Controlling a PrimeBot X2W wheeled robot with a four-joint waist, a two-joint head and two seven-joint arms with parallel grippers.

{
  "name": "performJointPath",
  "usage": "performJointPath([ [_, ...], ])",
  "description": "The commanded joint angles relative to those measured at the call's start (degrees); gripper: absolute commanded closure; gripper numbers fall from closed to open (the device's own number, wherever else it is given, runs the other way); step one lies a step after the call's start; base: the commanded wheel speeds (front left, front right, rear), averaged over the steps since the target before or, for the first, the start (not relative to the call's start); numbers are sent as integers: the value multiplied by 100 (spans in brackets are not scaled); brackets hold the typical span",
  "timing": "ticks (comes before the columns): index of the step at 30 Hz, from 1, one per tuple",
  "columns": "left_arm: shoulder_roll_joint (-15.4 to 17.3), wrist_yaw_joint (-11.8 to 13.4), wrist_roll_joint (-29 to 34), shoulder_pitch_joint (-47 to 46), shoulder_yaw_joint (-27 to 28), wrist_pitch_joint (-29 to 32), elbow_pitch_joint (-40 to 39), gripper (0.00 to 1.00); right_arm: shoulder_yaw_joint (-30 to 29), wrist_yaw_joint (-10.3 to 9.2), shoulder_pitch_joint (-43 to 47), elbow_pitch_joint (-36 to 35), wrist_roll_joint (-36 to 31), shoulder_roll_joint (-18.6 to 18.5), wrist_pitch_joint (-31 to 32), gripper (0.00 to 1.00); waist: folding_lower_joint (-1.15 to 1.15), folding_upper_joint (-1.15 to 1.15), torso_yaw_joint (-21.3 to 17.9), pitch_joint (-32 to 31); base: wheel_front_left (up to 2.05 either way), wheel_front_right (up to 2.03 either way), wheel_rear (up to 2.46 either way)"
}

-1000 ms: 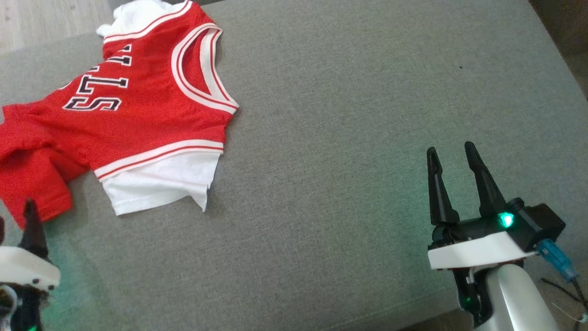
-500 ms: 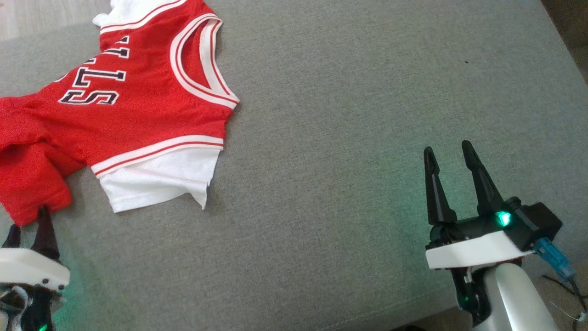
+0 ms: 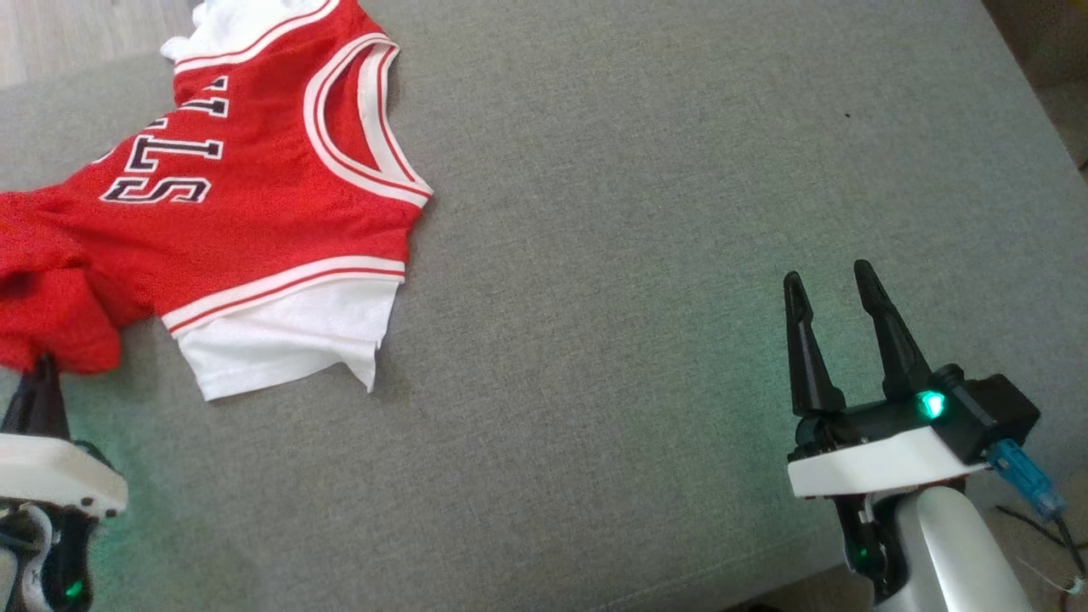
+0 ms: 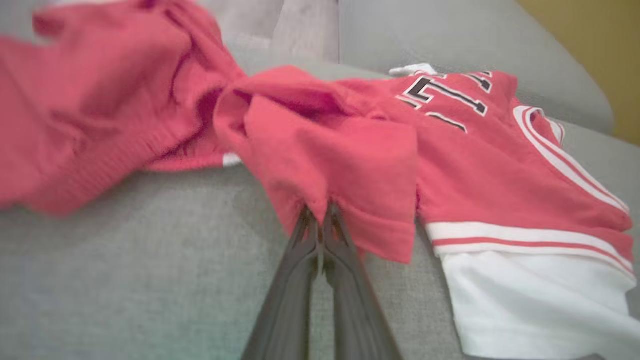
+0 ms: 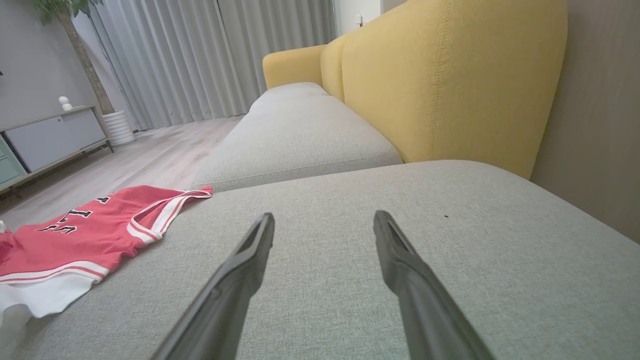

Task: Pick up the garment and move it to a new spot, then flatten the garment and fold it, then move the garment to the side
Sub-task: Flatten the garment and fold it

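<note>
Red garment [image 3: 255,195] now pinched in left pincer [image 4: 320,215], open a moment ago; right pincer [image 3: 829,272] wide.

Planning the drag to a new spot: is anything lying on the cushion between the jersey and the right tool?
Nothing visible does. The left tool pinches the jersey; only grey cushion lies between it and the open right tool.

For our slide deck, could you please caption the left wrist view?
Left gripper shut on a fold of the red jersey lying on the grey cushion.
</note>
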Motion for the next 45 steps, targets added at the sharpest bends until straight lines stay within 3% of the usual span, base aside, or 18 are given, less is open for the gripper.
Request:
performJointPath([
  [1,437,80,408,-178,113,-130,-243,100,88,44,-103,-170,-12,-29,-61,0,0,0,23,-54,0,0,0],
  [5,924,286,1352,51,-418,-53,-1047,100,39,44,7,-153,-52,-29,-61,0,0,0,127,-201,0,0,0],
  [8,1271,291,1976,248,-990,349,-1956,100,21,44,81,-136,-100,-29,-61,0,0,0,266,-310,0,0,0],
  [14,1650,101,2990,601,-2254,1405,-3021,100,31,44,129,-127,-137,-29,-61,0,0,0,531,-468,0,0,0],
  [18,1756,-95,3433,915,-2976,1959,-3065,100,30,44,171,-120,-164,-29,-61,0,0,0,650,-534,0,0,0],
  [22,1843,-65,3565,1210,-3245,2229,-2917,100,8,44,204,-127,-179,-29,-61,0,0,0,709,-553,0,0,0],
  [25,1907,156,3474,1476,-3217,2364,-2637,100,-6,44,240,-131,-190,-29,-61,0,0,0,757,-579,0,0,0],
  [29,1871,596,3299,1728,-2925,2077,-2365,100,-6,44,272,-126,-207,-29,-61,0,0,0,802,-609,0,0,0],
  [30,1819,711,3247,1778,-2834,1930,-2355,64,-5,44,270,-123,-215,-29,-61,0,0,0,806,-615,0,0,0],
  [31,1760,786,3151,1833,-2753,1804,-2348,0,-2,44,263,-120,-222,-29,-61,0,0,0,803,-622,0,0,0],
  [34,1572,887,2787,1941,-2523,1492,-2516,0,7,44,246,-116,-239,-29,-61,0,0,0,758,-667,0,0,0],
  [38,1644,1511,2699,1986,-1844,1266,-3226,0,13,44,288,-140,-246,-29,-61,0,0,0,659,-758,0,0,0],
  [40,1684,1667,2764,1867,-1627,1187,-3600,0,7,44,301,-156,-248,-29,-61,0,0,0,637,-768,0,0,0],
  [42,1590,1647,2811,1628,-1630,1156,-3841,0,22,44,298,-162,-252,-29,-61,0,0,0,604,-758,0,0,0],
  [45,1297,1319,2997,1058,-2050,1184,-3805,0,89,44,235,-163,-263,-29,-61,0,0,0,508,-699,0,0,0],
])
